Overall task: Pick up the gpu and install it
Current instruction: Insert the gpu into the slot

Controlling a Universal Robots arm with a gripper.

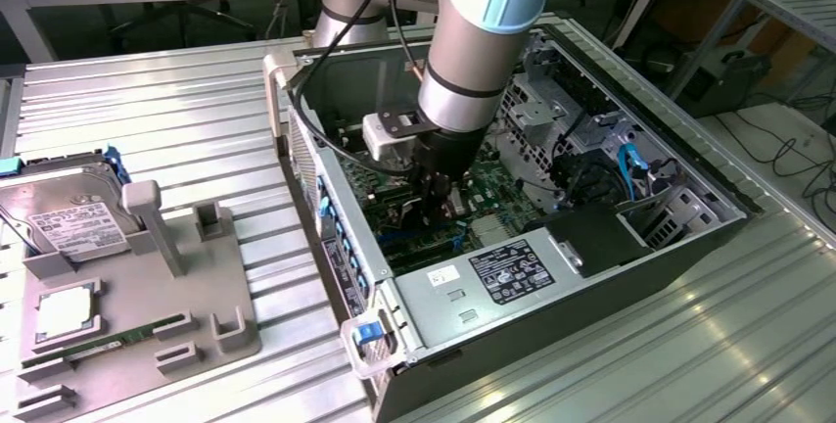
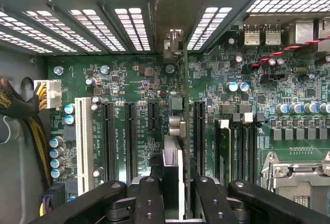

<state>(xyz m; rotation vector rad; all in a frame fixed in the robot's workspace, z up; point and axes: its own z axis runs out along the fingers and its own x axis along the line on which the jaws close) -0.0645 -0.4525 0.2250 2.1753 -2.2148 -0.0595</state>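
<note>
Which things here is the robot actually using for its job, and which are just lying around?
Part of the job:
- gpu, seen edge-on, held upright over the motherboard slots
- claw, shut on the gpu
- computer case, open, arm reaching inside
- motherboard

Just lying about:
- hard drive in the grey holder
- green memory stick
- silver square chip

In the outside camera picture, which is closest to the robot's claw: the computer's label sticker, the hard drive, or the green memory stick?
1. Label sticker, inside the case, just beside the gripper.
2. Hard drive, standing in the holder at the exterior view's left.
3. Memory stick, lying low in that holder.
</note>
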